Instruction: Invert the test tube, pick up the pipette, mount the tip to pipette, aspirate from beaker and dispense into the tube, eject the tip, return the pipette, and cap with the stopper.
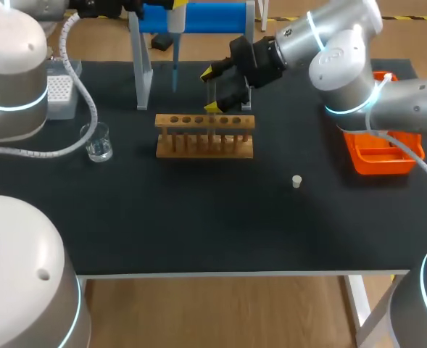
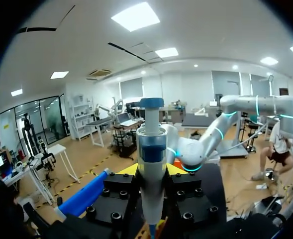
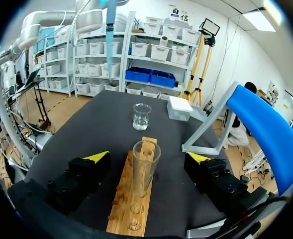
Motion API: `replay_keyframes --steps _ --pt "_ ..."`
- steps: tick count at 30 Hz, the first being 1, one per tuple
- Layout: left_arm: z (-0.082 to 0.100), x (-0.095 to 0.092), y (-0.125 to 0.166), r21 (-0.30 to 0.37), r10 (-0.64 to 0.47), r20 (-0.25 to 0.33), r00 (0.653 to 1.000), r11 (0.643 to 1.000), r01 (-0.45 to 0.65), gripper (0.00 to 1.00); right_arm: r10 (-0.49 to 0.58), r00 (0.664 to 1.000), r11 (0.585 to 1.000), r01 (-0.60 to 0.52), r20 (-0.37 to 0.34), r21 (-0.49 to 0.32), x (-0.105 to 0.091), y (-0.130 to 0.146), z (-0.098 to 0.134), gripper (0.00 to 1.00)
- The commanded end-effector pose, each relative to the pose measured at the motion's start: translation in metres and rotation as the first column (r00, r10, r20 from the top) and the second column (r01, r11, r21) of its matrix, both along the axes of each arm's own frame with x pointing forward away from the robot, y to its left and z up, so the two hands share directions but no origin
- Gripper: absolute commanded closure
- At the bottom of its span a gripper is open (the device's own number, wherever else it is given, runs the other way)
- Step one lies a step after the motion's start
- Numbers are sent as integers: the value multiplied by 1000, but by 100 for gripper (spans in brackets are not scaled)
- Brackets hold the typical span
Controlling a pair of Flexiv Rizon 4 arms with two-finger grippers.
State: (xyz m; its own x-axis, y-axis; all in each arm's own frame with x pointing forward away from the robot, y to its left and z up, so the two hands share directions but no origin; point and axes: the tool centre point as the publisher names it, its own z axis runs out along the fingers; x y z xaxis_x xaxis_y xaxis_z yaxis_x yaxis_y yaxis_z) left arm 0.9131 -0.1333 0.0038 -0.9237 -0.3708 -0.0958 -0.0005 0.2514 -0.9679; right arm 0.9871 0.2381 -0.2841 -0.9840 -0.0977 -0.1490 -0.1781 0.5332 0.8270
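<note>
Right pincer (image 3: 147, 157) is spread wide, one finger on each side of the test tube (image 3: 145, 172), neither touching it. The tube stands upright, mouth up, in the wooden rack (image 3: 129, 204) on the table (image 1: 199, 217). Left pincer (image 2: 152, 172) is pinching the pipette (image 2: 151, 139) by the blue stand (image 1: 206, 18). Beaker (image 1: 97, 141) sits left of the rack. Stopper (image 1: 296, 181) lies loose to the rack's right.

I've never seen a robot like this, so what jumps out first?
Probably the right gripper with its bright yellow tips, open on either side of a glass test tube standing in the wooden rack in the middle of the black table. Next, the blue pipette clamped in the left gripper, held high over the far side.
</note>
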Motion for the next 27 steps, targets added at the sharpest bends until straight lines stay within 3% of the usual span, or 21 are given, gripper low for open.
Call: replay_keyframes --steps 1,27 --pt "0 1 -1 0 -2 -1 1000 1000 2 100 1 1000 1000 -1 -1 -3 0 -1 1 0" --pt "1 2 -3 -1 -7 1 1000 1000 7 100 1 1000 1000 -1 -1 -3 0 -1 1 0"
